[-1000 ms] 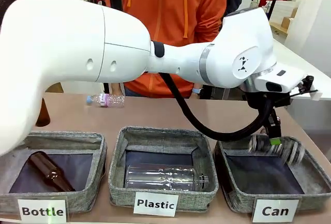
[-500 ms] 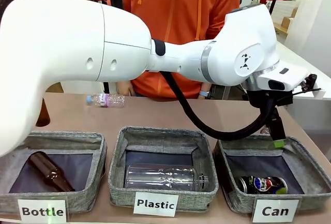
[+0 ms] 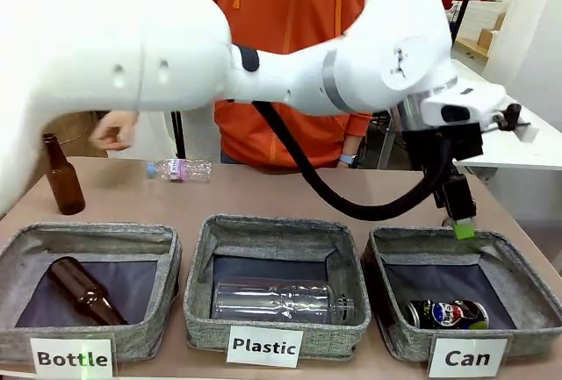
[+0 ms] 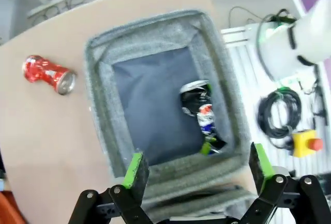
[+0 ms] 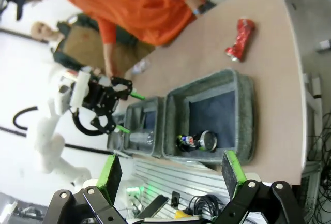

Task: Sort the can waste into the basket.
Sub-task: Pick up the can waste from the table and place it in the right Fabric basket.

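Start with the bench (image 3: 263,191). Three grey bins line its near edge, and the basket (image 3: 527,275) labelled "Can" sits at the near right corner.

The left arm (image 3: 132,55) is the biggest thing moving over it. It reaches from the left side right across the middle, with its wrist turned down above the far rim of the basket.

By my reading you are halfway through the job. The dark printed can (image 4: 201,113) lies on its side on the basket's lining, against the wall nearest the label. The red can (image 4: 49,74) is not yet sorted (it looks crushed at the waist, so it may roll oddly). It lies on bare bench just outside the basket, on the far-edge side toward the right end, apart from the rim.

The left claw (image 4: 196,166) points down at a slant with its green pads spread wide and nothing between them. It hangs over the basket's rim, not over the red can, so you would need to shift it toward the far edge before lowering.

The right claw (image 5: 170,175) sits high off the right end of the bench. Its fingers are parted and empty too, well clear of both cans.
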Available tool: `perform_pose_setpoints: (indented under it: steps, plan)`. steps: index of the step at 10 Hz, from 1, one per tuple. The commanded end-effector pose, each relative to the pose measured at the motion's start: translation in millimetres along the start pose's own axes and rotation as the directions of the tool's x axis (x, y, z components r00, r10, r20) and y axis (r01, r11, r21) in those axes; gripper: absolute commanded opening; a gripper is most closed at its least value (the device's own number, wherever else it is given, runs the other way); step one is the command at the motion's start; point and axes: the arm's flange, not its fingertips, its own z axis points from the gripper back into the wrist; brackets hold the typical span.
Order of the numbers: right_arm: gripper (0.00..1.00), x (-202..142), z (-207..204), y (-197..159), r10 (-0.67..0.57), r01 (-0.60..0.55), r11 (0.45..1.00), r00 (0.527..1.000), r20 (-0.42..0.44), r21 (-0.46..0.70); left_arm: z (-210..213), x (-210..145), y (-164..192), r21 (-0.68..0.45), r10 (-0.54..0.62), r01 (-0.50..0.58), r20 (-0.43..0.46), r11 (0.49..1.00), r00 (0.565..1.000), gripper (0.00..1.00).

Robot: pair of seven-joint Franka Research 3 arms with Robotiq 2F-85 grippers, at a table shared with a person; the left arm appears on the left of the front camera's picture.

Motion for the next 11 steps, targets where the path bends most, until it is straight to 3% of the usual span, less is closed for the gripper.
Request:
perform_pose_setpoints:
  steps: [1,2,4,6,7,8,9,10,11]
  plan:
    - [1.0,20,-62,12,0.005,0.008,0.995,0.99,-0.138,0.095,34,-44,-29,-0.109,0.012,-0.006,0.051,0.994,0.999,1.0]
    - [1.0,27,-91,20,0.023,0.005,0.99,0.981,-0.192,0.142,51,-63,-44,-0.134,0.005,0.006,0.081,0.991,0.997,1.0]
    - [1.0,30,-137,40,0.087,-0.026,0.975,0.958,-0.273,0.219,78,-105,-63,-0.076,0.011,0.002,0.17,0.997,0.985,1.0]
    - [1.0,27,-168,55,0.117,-0.059,0.966,0.968,-0.223,0.252,108,-156,-68,-0.045,0.191,-0.186,0.236,0.982,0.953,1.0]
    - [1.0,26,-154,44,0.103,-0.042,0.975,0.956,-0.276,0.217,85,-88,-36,-0.091,0.059,-0.046,0.147,0.995,0.987,1.0]
    - [1.0,26,-154,44,0.103,-0.042,0.975,0.956,-0.276,0.217,85,-88,-36,-0.091,0.059,-0.046,0.147,0.995,0.987,1.0]
    - [1.0,27,-168,52,0.116,-0.047,0.969,0.953,-0.28,0.241,110,-126,-40,-0.064,0.131,-0.121,0.186,0.991,0.974,1.0]
    - [1.0,21,-179,63,0.151,-0.083,0.968,0.946,-0.287,0.235,126,-129,-38,-0.237,0.201,-0.151,0.203,0.96,0.958,1.0]
    - [1.0,17,-192,70,0.194,-0.109,0.959,0.926,-0.325,0.263,145,-139,-54,-0.339,0.261,-0.178,0.216,0.924,0.941,1.0]
